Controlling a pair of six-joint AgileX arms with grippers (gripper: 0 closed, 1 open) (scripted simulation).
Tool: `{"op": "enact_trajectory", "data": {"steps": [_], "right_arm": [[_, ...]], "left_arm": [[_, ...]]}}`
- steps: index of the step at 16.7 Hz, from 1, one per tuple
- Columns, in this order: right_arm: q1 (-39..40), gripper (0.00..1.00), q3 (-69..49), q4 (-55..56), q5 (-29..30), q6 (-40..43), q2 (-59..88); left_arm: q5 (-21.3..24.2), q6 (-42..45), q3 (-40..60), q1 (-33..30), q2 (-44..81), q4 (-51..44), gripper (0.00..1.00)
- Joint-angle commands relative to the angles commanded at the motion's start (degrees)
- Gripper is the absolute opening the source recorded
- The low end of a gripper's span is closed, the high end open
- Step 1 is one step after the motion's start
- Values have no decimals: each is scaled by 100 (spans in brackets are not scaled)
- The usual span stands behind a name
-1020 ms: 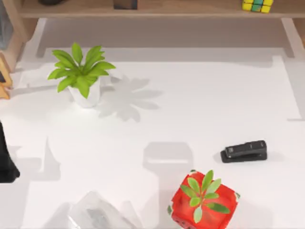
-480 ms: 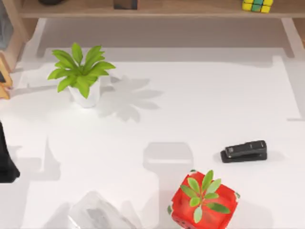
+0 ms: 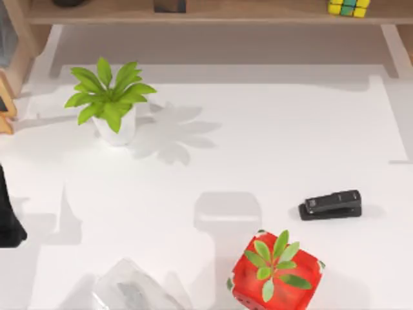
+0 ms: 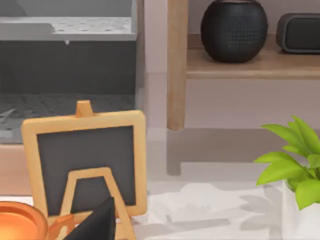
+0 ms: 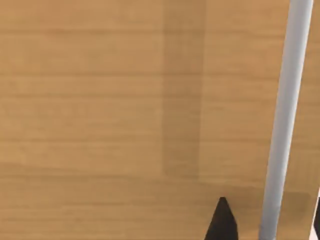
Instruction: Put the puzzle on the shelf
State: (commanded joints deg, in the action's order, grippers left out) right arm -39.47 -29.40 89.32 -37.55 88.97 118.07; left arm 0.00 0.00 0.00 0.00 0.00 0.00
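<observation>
The puzzle (image 3: 348,7), a small cube of yellow, green and blue tiles, rests on the tan wooden shelf (image 3: 258,13) at the back right, with no gripper near it. My left arm (image 3: 8,223) is parked, a black shape at the table's left edge. In the right wrist view, my right gripper (image 5: 270,222) stands open with nothing between its dark fingertips (image 5: 222,222), in front of a tan wooden surface and a white post.
A potted plant (image 3: 110,103) stands at the back left. A black stapler (image 3: 330,204) and a red box with green leaves (image 3: 274,271) lie front right, with a clear object (image 3: 132,290) front left. A small chalkboard easel (image 4: 85,160) and a black round speaker (image 4: 232,30) are at far left.
</observation>
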Motion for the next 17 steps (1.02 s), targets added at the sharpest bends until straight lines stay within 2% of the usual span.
{"op": "enact_trajectory", "data": {"steps": [2,3,12,17], "right_arm": [[0,2,0,0,0,0,0],[0,0,0,0,0,0,0],[-2,0,-14,-26,17,-5,27],[425,0,-829,-516,431,-4,318]], "left_arm": [[0,0,0,0,0,0,100],[0,0,0,0,0,0,100],[0,0,0,0,0,0,100],[0,0,0,0,0,0,100]]}}
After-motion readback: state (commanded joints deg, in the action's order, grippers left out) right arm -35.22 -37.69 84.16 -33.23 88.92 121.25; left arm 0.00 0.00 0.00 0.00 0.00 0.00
